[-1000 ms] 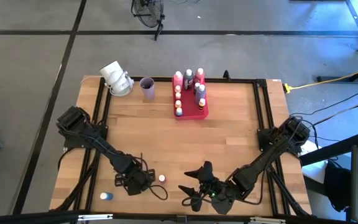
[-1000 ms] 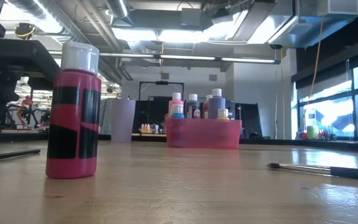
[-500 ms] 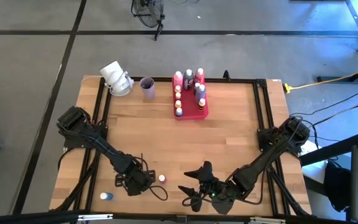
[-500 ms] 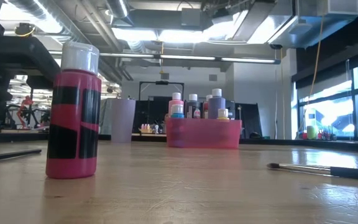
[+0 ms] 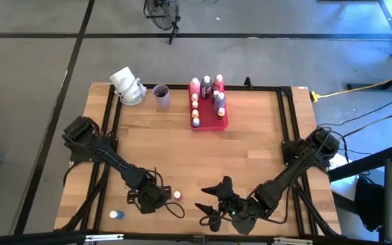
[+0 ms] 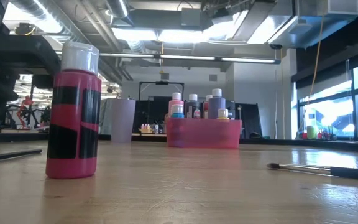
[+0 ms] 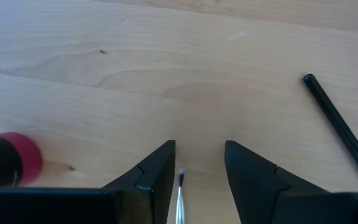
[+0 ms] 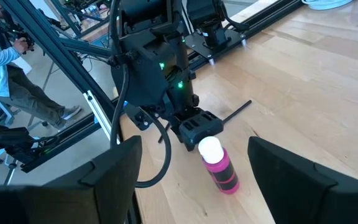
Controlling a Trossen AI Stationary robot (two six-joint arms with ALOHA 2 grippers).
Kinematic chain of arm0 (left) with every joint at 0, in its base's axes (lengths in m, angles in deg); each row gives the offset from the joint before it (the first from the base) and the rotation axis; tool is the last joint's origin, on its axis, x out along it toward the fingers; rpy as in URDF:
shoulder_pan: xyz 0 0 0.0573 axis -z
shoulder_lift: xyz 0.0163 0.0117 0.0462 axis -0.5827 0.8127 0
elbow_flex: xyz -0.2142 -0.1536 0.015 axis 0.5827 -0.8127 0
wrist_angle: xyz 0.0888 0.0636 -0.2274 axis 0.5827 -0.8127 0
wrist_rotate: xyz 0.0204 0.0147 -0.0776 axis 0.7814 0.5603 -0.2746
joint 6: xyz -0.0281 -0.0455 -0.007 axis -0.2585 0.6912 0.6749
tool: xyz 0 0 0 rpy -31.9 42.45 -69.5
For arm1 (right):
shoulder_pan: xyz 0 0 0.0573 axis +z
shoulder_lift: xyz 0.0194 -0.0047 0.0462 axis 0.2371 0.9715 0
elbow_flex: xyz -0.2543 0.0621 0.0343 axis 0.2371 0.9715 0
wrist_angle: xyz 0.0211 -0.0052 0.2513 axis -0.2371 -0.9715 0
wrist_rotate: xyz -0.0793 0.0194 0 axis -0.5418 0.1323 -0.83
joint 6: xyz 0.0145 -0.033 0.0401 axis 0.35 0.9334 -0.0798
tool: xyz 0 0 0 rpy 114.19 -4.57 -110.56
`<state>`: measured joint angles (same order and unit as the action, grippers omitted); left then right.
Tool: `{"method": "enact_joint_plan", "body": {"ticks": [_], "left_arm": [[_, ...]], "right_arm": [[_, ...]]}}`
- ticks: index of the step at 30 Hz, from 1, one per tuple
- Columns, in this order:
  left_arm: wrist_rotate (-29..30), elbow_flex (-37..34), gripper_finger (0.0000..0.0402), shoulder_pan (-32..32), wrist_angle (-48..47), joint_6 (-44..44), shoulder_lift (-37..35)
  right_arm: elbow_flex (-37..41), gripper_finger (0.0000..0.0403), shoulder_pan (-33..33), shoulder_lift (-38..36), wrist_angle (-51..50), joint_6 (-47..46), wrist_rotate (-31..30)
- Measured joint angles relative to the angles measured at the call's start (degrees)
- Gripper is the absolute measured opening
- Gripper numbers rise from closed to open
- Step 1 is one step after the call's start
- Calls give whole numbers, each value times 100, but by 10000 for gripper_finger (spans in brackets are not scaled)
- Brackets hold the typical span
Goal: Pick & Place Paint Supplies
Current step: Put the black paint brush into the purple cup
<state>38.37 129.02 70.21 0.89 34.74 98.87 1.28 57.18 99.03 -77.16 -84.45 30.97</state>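
The left end effector (image 7: 197,177) sits low over the near part of the worktop (image 5: 250,150), its two dark fingers apart with a thin paintbrush (image 7: 179,199) lying between them, pale tip pointing forward; whether the fingers touch it cannot be told. A pink paint bottle (image 7: 8,160) stands just beside that end effector, and a second, dark brush handle (image 7: 339,127) lies aslant on the wood a little farther off. In the high view the left arm reaches from the worktop's left edge down to the near centre-left, with the pink bottle (image 5: 177,194) right by its tip and a blue bottle (image 5: 117,215) near the front left corner.

The right end effector (image 8: 194,177) is held well up over the near edge, its fingers spread wide and empty, facing the left arm with the pink bottle (image 8: 219,163) ahead of it. The right arm stretches from the right edge toward the near centre.

The pink bottle (image 6: 73,112) is upright, with a white cap and a black label. At the far side a pink-red tray (image 5: 216,122) holds several upright bottles, beside a lilac cup (image 5: 160,96).
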Motion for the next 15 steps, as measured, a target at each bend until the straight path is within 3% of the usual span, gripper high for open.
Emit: {"method": "enact_joint_plan", "body": {"ticks": [15], "left_arm": [[27, 6, 134, -218, -62, 101, 13]], "right_arm": [[0, 298, 2, 0, 3, -17, 29]]}}
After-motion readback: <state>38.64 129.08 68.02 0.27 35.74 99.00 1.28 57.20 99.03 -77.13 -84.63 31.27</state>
